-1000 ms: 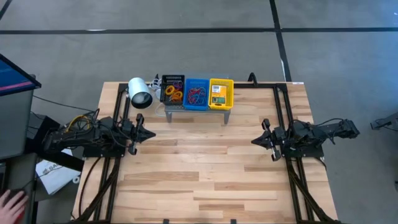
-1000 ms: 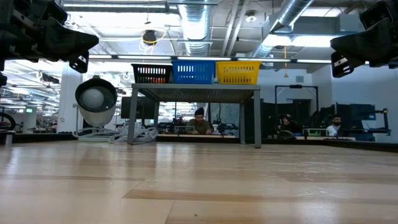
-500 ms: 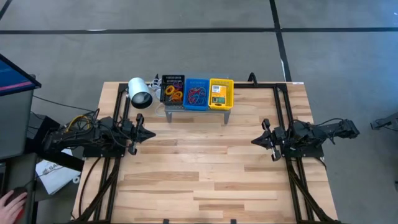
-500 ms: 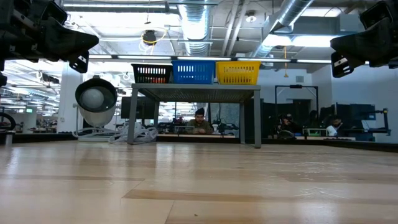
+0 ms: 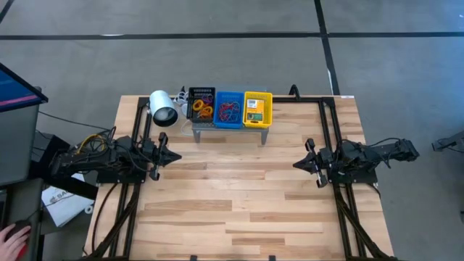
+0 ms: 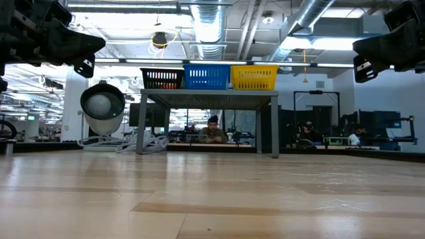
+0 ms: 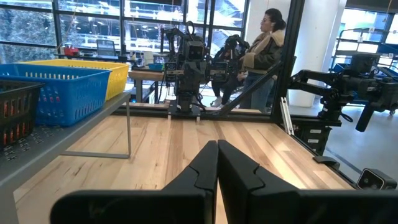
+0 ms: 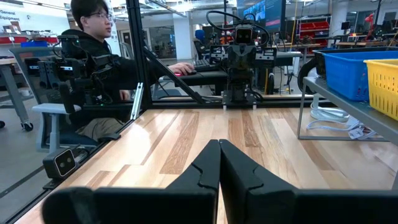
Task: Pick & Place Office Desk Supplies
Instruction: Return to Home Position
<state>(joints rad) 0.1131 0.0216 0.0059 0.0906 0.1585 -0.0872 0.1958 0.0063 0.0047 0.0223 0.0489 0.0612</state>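
Three small baskets stand in a row on a grey perforated shelf (image 5: 230,129) at the table's far edge. The black basket (image 5: 201,104) holds orange and other rubber bands, the blue basket (image 5: 229,109) holds red and purple bands, and the yellow basket (image 5: 257,108) holds a yellow-and-green crayon box (image 5: 253,106). My left gripper (image 5: 176,156) hovers shut over the table's left side, pointing level toward the right. My right gripper (image 5: 296,164) hovers shut over the right side, pointing toward the left. Both are empty and far from the baskets.
A white cylinder with a dark end (image 5: 162,108) lies left of the shelf. Black frame rails (image 5: 138,116) run along the table's sides. The bare wooden tabletop (image 5: 232,196) stretches between the arms. A person's hand (image 5: 13,235) rests beyond the near left corner; a person sits beyond the table's left side (image 8: 93,56).
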